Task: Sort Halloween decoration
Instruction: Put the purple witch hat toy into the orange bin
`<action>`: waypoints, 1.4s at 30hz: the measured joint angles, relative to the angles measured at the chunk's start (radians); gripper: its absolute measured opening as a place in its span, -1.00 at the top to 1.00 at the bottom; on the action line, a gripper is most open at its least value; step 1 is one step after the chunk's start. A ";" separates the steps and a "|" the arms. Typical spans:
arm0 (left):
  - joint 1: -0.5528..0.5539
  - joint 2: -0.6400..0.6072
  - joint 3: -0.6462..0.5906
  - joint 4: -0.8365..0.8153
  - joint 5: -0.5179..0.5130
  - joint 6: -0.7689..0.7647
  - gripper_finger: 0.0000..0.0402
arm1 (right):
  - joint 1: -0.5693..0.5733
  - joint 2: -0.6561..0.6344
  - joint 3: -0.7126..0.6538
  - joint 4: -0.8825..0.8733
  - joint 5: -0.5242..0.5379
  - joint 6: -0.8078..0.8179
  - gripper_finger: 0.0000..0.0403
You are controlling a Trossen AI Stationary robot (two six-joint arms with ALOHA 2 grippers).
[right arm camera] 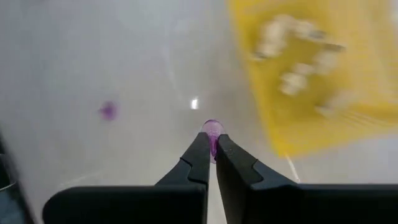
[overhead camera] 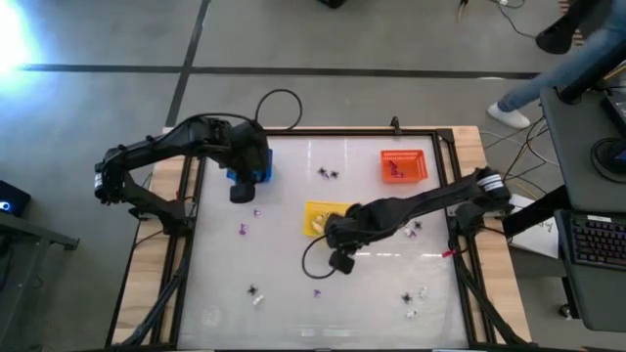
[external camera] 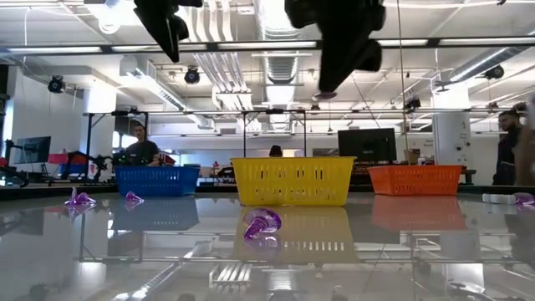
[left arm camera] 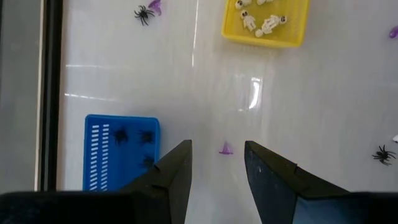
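Blue mesh marks the far left of my spread: the blue basket (overhead camera: 256,174) sits at the upper left of the white counter (overhead camera: 293,293) in the high view, partly under my left end effector (overhead camera: 242,192), whose fingers stand apart with nothing between them. Through the left wrist camera I see black spiders (left arm camera: 132,137) already lying in that basket, and a small purple trinket (left arm camera: 226,149) on the counter just beyond my fingertips. More purple bits (overhead camera: 243,230) lie on the counter a little below the basket in the high view, and a black spider (overhead camera: 252,290) lies toward the lower left.

At the centre stands the yellow basket (overhead camera: 315,210) with cream skeleton pieces (left arm camera: 261,18) in it. My right end effector (overhead camera: 341,262) hangs just below it in the high view, raised off the counter, its fingers clamped on a purple trinket (right arm camera: 211,130); the right wrist view shows the piece pinched at the very tips.

Two black spiders (overhead camera: 328,173) rest at the upper middle. To the upper right is the orange basket (overhead camera: 419,154), holding a purple piece (overhead camera: 395,169). White bits (overhead camera: 416,293) lie at the lower right.
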 joint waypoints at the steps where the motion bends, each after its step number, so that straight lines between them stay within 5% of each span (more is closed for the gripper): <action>1: 0.000 0.000 -0.005 0.000 0.000 0.000 0.35 | 0.000 -0.019 0.000 -0.037 0.028 0.026 0.96; 10: 0.000 0.000 -0.058 0.003 0.000 0.020 0.35 | -0.063 -0.155 -0.005 -0.366 0.181 0.161 0.96; 18: 0.000 0.000 -0.058 0.003 -0.050 0.036 0.35 | -0.198 -0.223 -0.045 -0.485 0.210 0.148 0.96; 24: 0.000 0.000 -0.058 -0.041 -0.241 -0.009 0.35 | -0.319 -0.252 -0.135 -0.493 0.208 0.084 0.96; 42: 0.007 0.000 -0.058 -0.085 -0.402 -0.019 0.35 | -0.720 -0.268 -0.383 -0.268 0.149 -0.198 0.96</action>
